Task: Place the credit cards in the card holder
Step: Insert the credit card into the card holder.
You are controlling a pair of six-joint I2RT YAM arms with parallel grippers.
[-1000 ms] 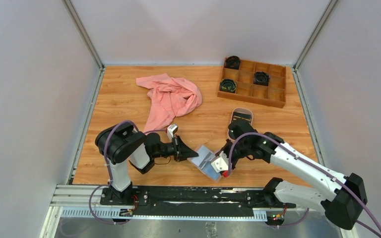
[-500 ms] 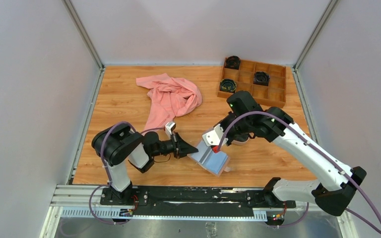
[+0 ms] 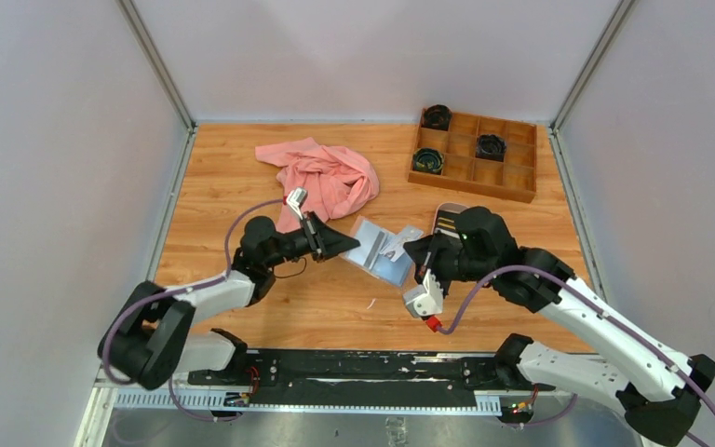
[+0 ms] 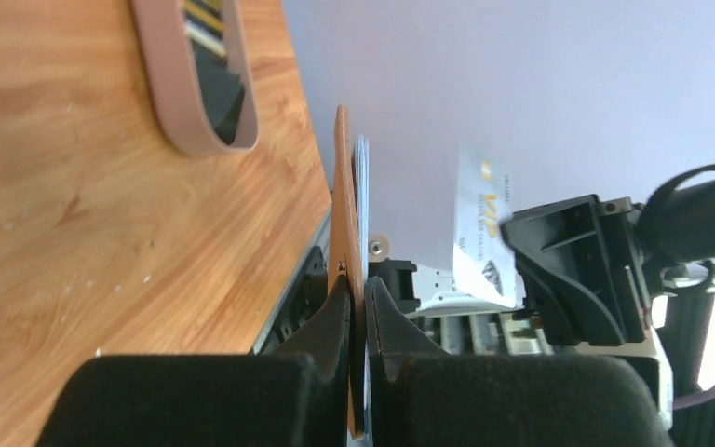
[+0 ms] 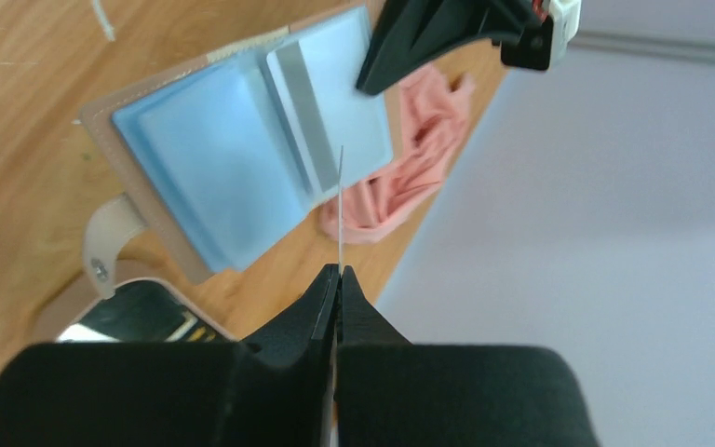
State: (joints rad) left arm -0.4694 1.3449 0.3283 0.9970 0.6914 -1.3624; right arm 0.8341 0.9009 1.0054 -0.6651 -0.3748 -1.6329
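My left gripper [image 3: 352, 245] is shut on the edge of the tan card holder [image 3: 382, 251], holding it open above the middle of the table. In the left wrist view the card holder [image 4: 343, 196] shows edge-on between the shut left gripper [image 4: 355, 285]. Its light blue pockets [image 5: 233, 158] face my right gripper [image 5: 337, 270], which is shut on a whitish credit card [image 5: 341, 200] seen edge-on, its tip just short of the pockets. The same credit card [image 4: 482, 228] carries gold print. A grey card edge [image 5: 300, 126] sticks out of one pocket.
An oval pinkish tray [image 3: 453, 209] with black striped cards lies right of the holder, under the right arm. A pink cloth [image 3: 321, 182] lies at the back centre. A wooden compartment box [image 3: 475, 154] with dark coiled items stands at the back right.
The left gripper has carried the card holder from the front edge toward the table's middle. The right gripper has risen at the holder's right side, a card in its jaws.
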